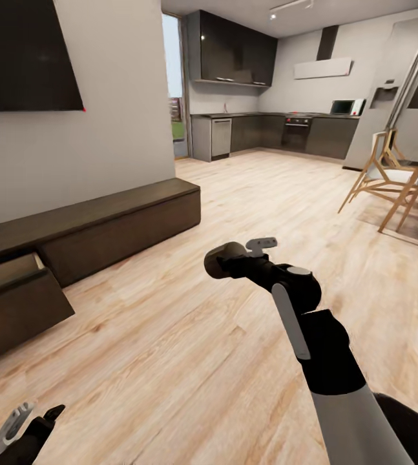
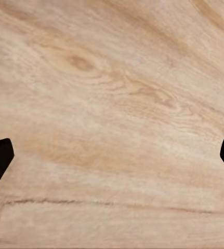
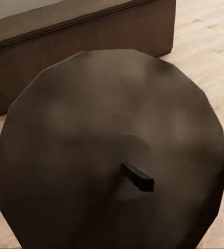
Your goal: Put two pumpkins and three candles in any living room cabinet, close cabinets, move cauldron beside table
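At nine o'clock, the long dark-brown wood cabinet (image 1: 105,223) has its near drawer tilted out. At seven, the left gripper (image 1: 24,423) gapes, empty. Centre, the right gripper (image 1: 225,261) straddles a dark rounded candle (image 3: 112,150); grip unclear.

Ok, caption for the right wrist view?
Dark round candle between the right hand's fingertips, brown cabinet behind.

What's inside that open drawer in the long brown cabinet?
The cabinet's open drawer shows pale wood inside near its top edge. Its tilted dark front hides the rest, so whatever lies deeper cannot be seen.
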